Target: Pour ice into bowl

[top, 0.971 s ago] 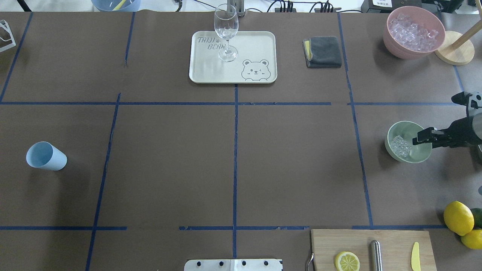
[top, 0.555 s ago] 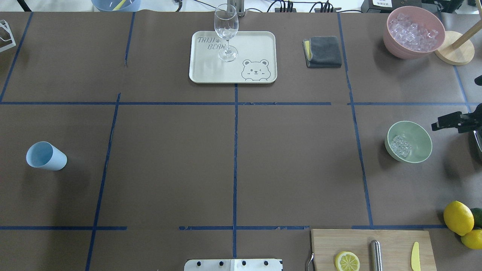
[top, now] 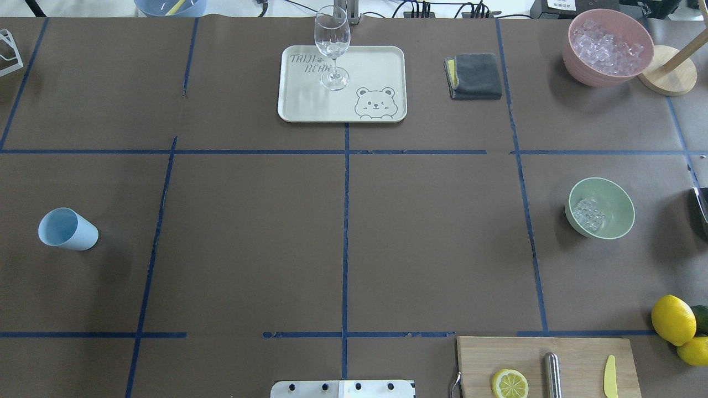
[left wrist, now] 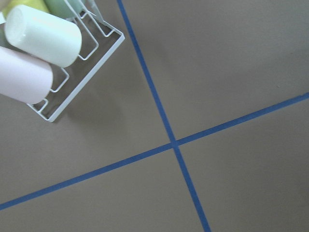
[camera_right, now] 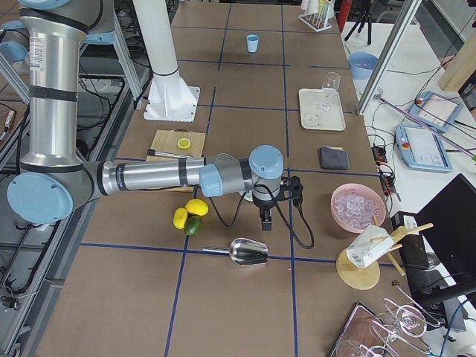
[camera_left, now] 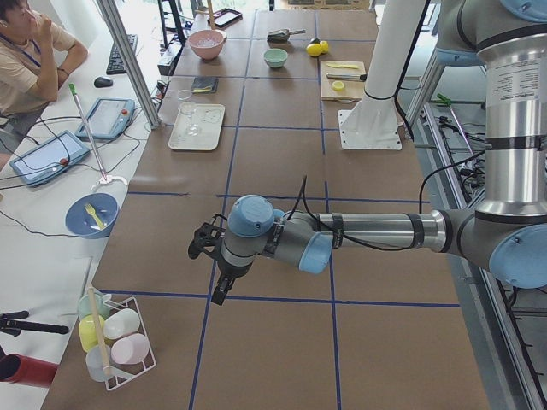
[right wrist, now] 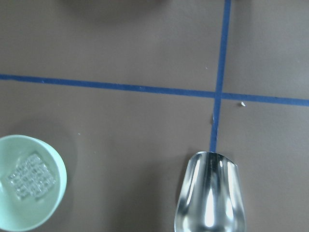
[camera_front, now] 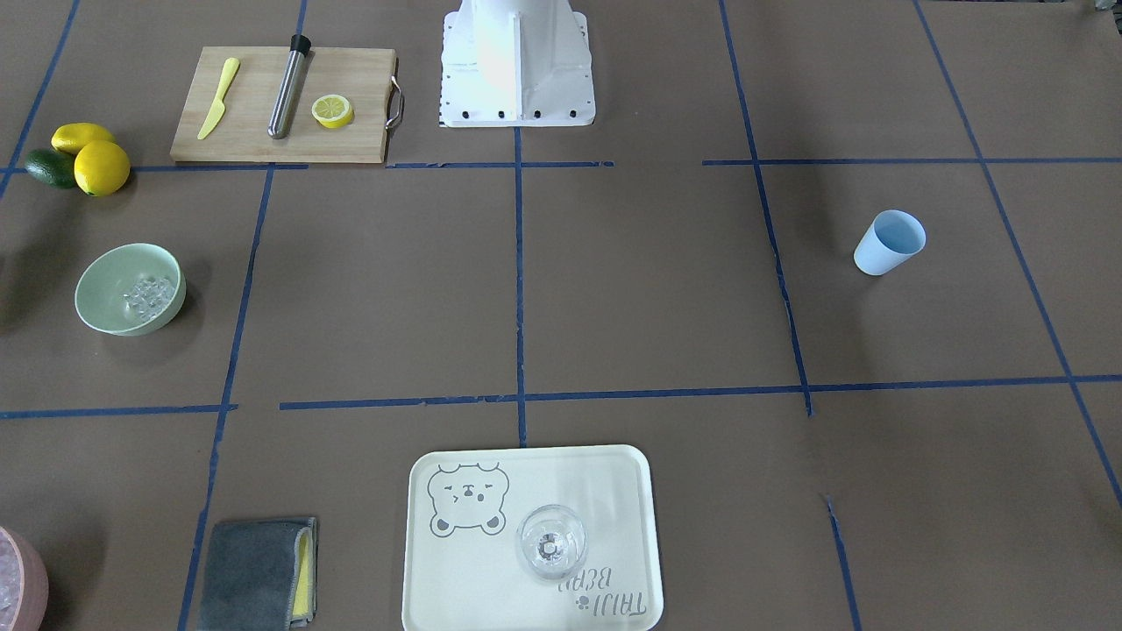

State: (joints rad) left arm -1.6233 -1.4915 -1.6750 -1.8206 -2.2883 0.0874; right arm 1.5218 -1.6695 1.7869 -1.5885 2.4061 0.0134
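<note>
At the robot's far left, the left gripper (camera_left: 219,293) hangs over brown table near a white wire rack (camera_left: 120,342) of pastel cups. Only the side view shows it, so I cannot tell whether its fingers are apart or together.

In the overhead view a light blue cup (top: 67,229) sits alone in the left half. At the far middle a wine glass (top: 332,47) stands upright on a cream tray (top: 381,61) (the one printed with a bear). A folded grey cloth (top: 475,76) lies to the tray's right. Further right is a pink bowl (top: 581,69) heaped with ice cubes.

The mint-green bowl (top: 611,193) stands on the right side of the table. The ice (top: 588,214) lies inside it, clustered against its left inner wall.

A metal scoop (right wrist: 211,193) lies on the table beside that bowl, not touching it. The right gripper (camera_right: 266,222) hangs above the table, clear of the scoop. Its finger state cannot be told either.

Nearest the robot, two lemons (top: 673,319) lie just right of a wooden cutting board (top: 575,354).
</note>
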